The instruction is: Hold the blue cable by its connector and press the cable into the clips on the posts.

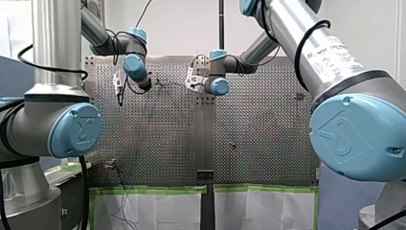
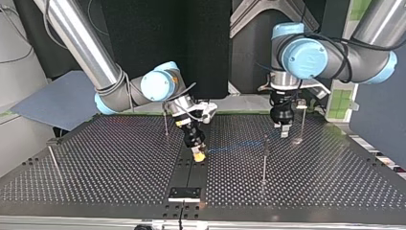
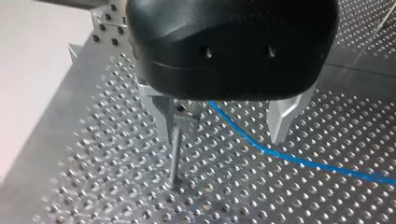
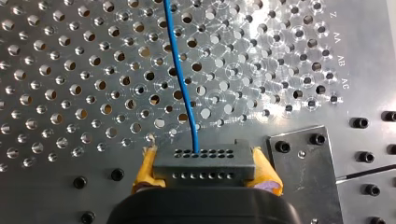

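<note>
Two hands low over perforated table (image 2: 105,163): right hand (image 2: 198,154) at top view's centre, clamped on black connector (image 4: 204,164) of blue cable (image 4: 180,79); left hand (image 2: 284,132) at upper right, spread apart, cable passing between fingers (image 3: 280,122).

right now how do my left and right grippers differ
My right gripper has yellow pads; my left gripper has metal fingers. The right is shut on the connector; the left is open, the blue cable passing between its fingers beside a post. Both have black bodies and hang over the perforated table.
</note>
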